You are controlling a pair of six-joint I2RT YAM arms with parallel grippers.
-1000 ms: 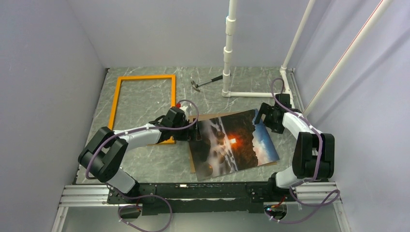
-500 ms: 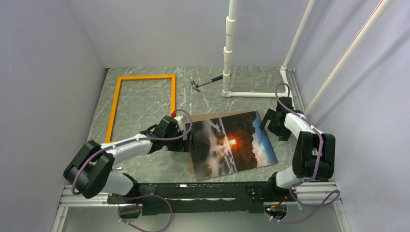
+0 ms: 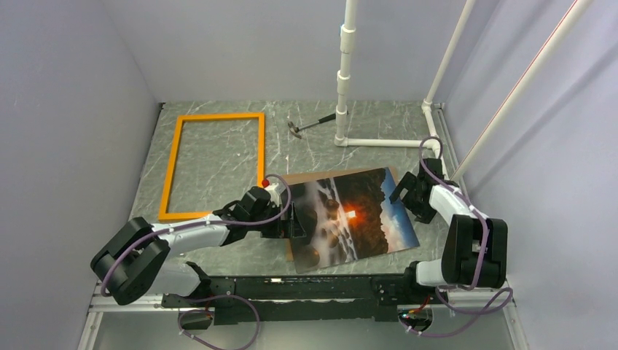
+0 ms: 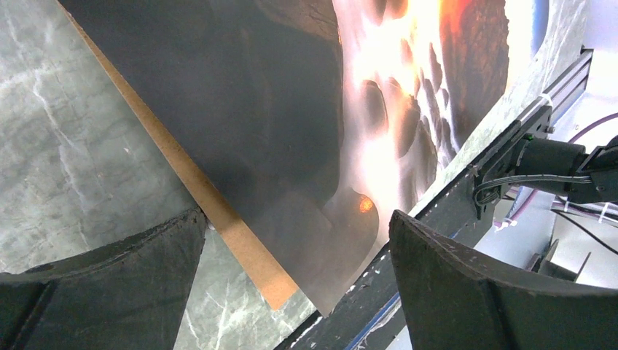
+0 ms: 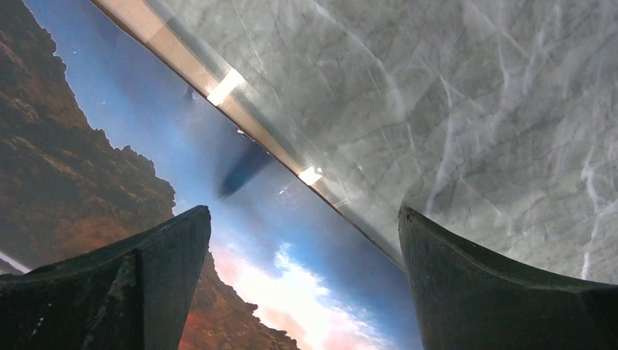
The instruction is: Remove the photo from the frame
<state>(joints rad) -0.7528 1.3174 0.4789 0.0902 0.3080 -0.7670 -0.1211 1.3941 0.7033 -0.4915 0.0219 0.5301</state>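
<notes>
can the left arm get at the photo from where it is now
Probably yes: the left tool is open, empty and right at the photo's left edge, with nothing in between.

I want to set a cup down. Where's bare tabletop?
Bare marble lies inside the frame, and between the hammer, the pipe base and the far edge of the photo. Crowded: the left gripper and right gripper flank it.
</notes>
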